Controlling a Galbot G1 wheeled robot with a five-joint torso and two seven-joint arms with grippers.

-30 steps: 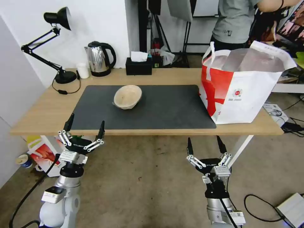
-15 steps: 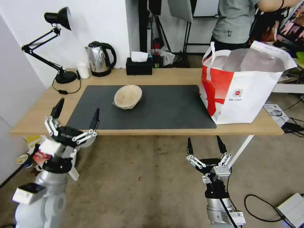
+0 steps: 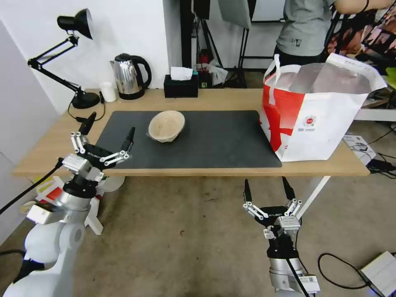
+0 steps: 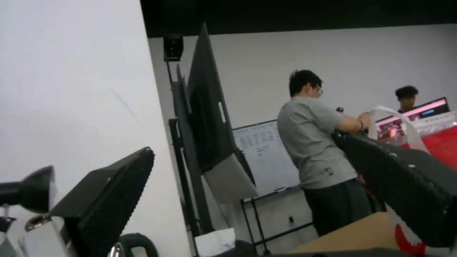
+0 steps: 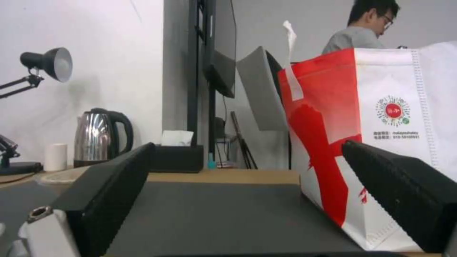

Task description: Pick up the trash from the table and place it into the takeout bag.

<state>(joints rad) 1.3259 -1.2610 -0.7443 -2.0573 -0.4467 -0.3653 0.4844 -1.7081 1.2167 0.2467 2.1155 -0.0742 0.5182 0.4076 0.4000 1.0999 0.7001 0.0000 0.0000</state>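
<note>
One piece of trash sits on the counter (image 3: pixel 214 99): a beige bowl (image 3: pixel 166 126). It rests on the dark grey mat (image 3: pixel 214 140), a bit left of the middle of the head picture. It leans to one side, so you can look into it. It looks like rough pressed paper, round and shallow, with a thin rim.

The takeout bag (image 3: pixel 317 115) stands at the right end of the counter, in the upper right of the head picture. Its top is wide open. It is white with a big red patch, shiny silver inside, and has soft white handles. It looks floppy, like cloth.

The left claw (image 3: pixel 108 133) is in the lower left of the head picture, at the front left corner of the mat. Its two black fingers are spread wide with nothing between them. It is high above the table, still well short of the bowl.

The right claw (image 3: pixel 267 190) waits low in the picture, below the counter edge. It is spread wide too, and holds nothing.

I think the step now is reaching for the bowl. Next the left claw needs to go to the bowl and pinch its thin rim gently, because the bowl may bend or slide.
</note>
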